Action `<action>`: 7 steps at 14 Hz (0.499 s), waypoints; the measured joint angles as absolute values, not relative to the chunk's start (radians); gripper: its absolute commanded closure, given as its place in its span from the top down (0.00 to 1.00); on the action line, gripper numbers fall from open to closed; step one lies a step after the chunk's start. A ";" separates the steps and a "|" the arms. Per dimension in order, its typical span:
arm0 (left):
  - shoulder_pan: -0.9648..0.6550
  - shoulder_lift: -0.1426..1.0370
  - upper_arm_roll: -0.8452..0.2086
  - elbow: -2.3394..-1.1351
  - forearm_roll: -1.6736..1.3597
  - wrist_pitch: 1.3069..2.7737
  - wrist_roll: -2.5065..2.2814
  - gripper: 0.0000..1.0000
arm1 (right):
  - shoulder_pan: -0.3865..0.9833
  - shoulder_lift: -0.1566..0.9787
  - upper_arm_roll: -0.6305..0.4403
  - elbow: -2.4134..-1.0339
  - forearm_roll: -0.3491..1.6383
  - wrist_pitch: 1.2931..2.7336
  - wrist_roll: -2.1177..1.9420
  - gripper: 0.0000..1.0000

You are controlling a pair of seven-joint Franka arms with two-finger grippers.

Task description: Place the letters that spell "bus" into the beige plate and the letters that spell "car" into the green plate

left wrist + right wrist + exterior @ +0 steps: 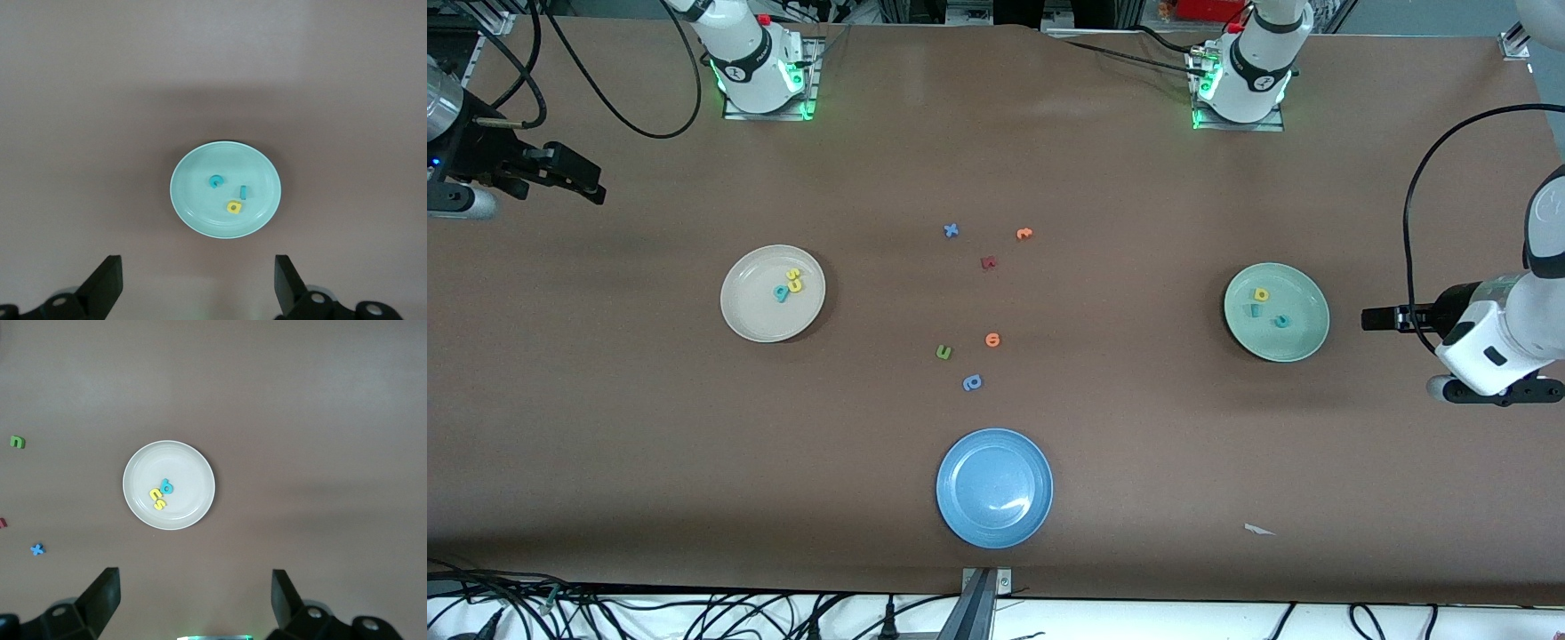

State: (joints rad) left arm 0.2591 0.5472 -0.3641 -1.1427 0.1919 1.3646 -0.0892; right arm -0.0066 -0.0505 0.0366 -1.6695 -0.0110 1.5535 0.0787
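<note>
Three small foam letters, a teal "b" (167,486), a yellow "u" (156,495) and a yellow "s" (161,505), lie close together in the beige plate (193,463), which sits on the table (1120,462) below the right end effector (193,600). That end effector hangs high over the right arm's end of the table, fingers spread wide and holding nothing. The left end effector (197,283) hangs above the left arm's end, also wide and empty. Below it the green plate (193,200) holds a teal "c" (215,181), a teal "r" (244,192) and a yellow "a" (233,207), each apart from the others.
</note>
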 measured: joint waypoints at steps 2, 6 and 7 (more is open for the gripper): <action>0.152 0.530 -0.233 -1.117 0.119 1.355 -0.071 0.99 | -0.007 -0.051 0.037 -1.670 -0.011 1.553 0.079 1.00; 0.050 0.484 -0.050 -1.116 -0.063 1.366 -0.063 0.98 | -0.007 -0.050 0.037 -1.669 -0.011 1.553 0.079 1.00; 0.044 0.467 -0.028 -1.133 -0.083 1.385 -0.057 0.98 | -0.007 -0.050 0.037 -1.669 -0.011 1.553 0.079 1.00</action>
State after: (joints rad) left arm 0.0439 0.4669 -0.0278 -1.1327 -0.0831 1.3852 -0.0565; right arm -0.0066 -0.0504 0.0366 -1.6695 -0.0110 1.5528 0.0787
